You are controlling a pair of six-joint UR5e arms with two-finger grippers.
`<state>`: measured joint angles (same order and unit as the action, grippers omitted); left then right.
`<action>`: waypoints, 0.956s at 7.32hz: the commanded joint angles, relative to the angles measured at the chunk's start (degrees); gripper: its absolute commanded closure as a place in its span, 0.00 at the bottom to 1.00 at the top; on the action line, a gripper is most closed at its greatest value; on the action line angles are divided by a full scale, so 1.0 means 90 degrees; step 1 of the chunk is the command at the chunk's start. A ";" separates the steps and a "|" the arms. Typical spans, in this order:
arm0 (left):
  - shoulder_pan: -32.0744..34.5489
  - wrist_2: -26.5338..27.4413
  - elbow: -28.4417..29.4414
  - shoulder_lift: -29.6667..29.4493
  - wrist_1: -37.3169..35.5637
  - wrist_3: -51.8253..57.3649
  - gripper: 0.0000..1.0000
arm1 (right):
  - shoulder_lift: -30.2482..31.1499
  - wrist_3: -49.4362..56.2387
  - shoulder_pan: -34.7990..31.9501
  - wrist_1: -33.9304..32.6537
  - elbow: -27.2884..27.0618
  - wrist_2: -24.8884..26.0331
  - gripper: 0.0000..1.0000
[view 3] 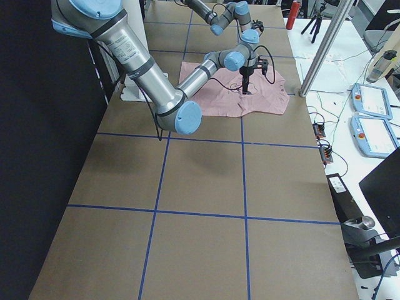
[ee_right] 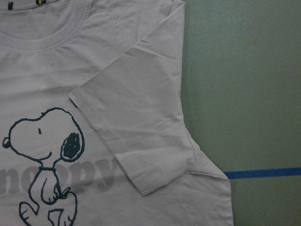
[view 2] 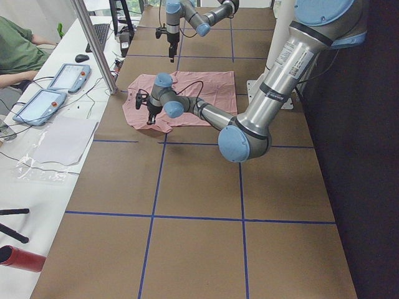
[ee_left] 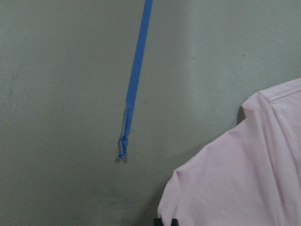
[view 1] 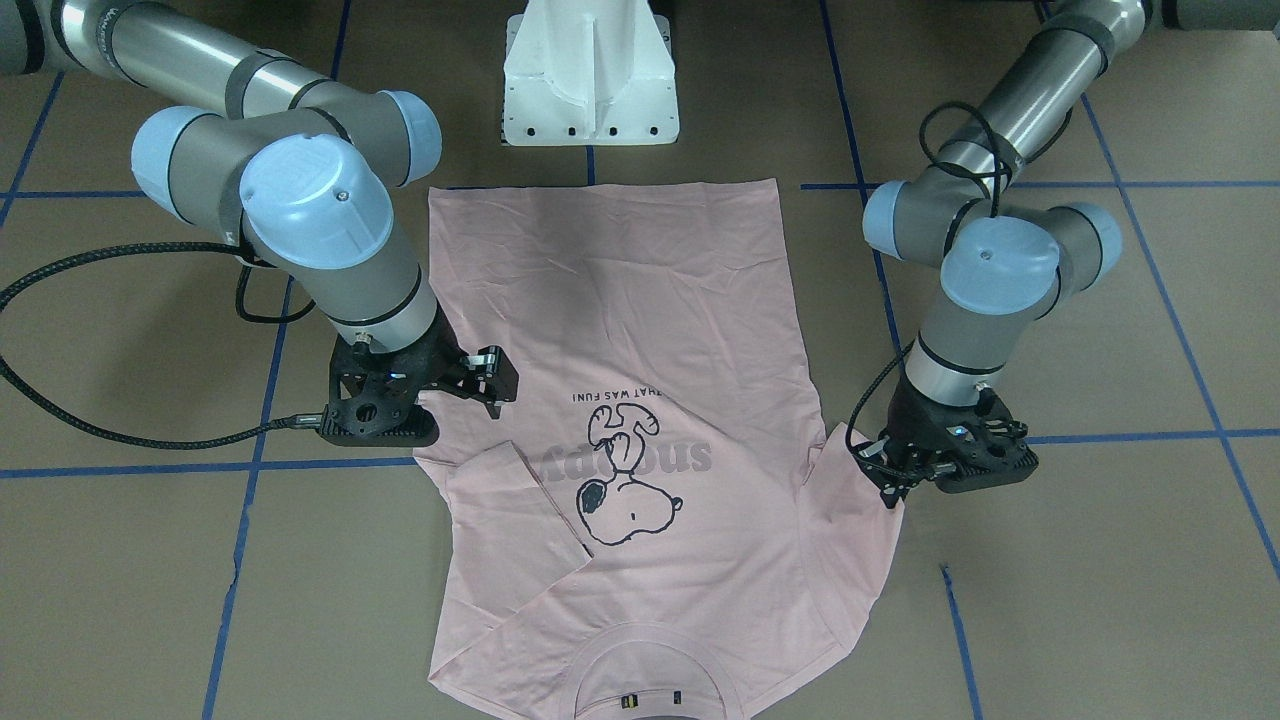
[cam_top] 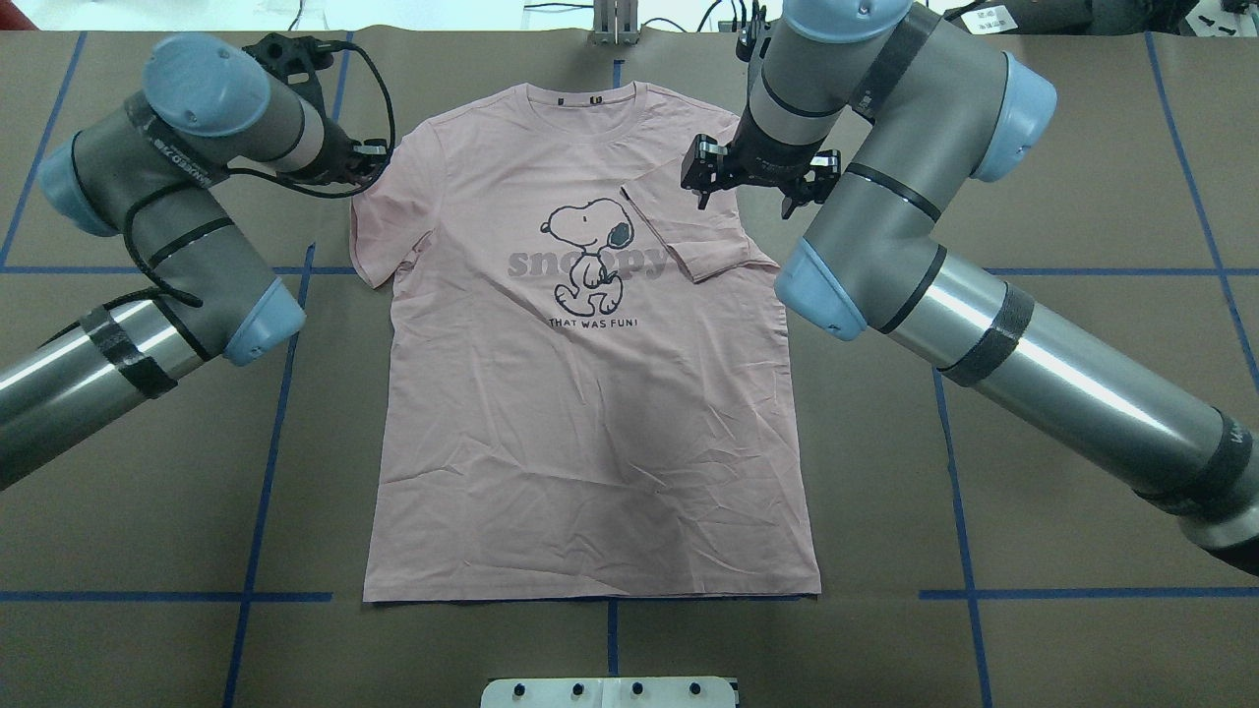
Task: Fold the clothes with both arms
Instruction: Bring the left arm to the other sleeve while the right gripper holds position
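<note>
Front view, lower edge: the frame cuts off the collar (view 1: 648,640) of the pale pink short-sleeved T-shirt (view 1: 620,300). Right of centre: the black two-finger left gripper (view 1: 893,487) stands out against the sleeve, its jaws closed on the sleeve's edge.

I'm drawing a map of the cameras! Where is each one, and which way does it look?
Front: across the table, facing the robot, looking down on the T-shirt; both arms show.
Overhead: behind the robot, looking forward and down; both arms, right claw open.
Left side: table's end, looking along it; left arm nearest.
Right side: opposite end; right arm nearest.
Left wrist: down at one sleeve; barely any robot.
Right wrist: down at the folded sleeve; no robot.
Shared: every view sees the T-shirt.
</note>
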<state>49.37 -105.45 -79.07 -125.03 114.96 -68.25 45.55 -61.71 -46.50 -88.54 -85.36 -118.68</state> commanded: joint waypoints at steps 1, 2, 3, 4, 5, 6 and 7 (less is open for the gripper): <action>-0.0443 -0.0052 0.0974 -0.1275 -0.0294 -0.1201 1.00 | 0.0026 0.0001 0.0000 0.0013 -0.0027 0.0013 0.00; -0.0514 0.0065 0.1834 -0.1796 0.0267 -0.1563 1.00 | 0.0017 0.0001 0.0000 0.0013 -0.0027 0.0013 0.00; -0.0554 0.0066 0.2297 -0.1975 0.0621 -0.1673 1.00 | 0.0017 0.0001 0.0010 0.0013 -0.0027 0.0013 0.00; -0.0544 0.0066 0.2350 -0.2006 0.0654 -0.1655 1.00 | 0.0017 0.0001 0.0010 0.0023 -0.0018 0.0013 0.00; -0.0544 0.0076 0.2351 -0.1996 0.0693 -0.1471 0.03 | 0.0007 0.0011 0.0020 0.0023 -0.0027 0.0013 0.00; -0.0544 0.0066 0.2264 -0.1986 0.0886 -0.1334 0.00 | 0.0017 0.0011 0.0020 0.0023 -0.0027 0.0013 0.00; -0.0534 0.0057 0.2079 -0.1957 0.0937 -0.1294 0.00 | 0.0017 0.0011 0.0039 0.0013 -0.0027 0.0003 0.00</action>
<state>44.50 -104.86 -58.99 -142.81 122.41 -80.72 45.68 -61.62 -46.27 -88.35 -85.59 -118.58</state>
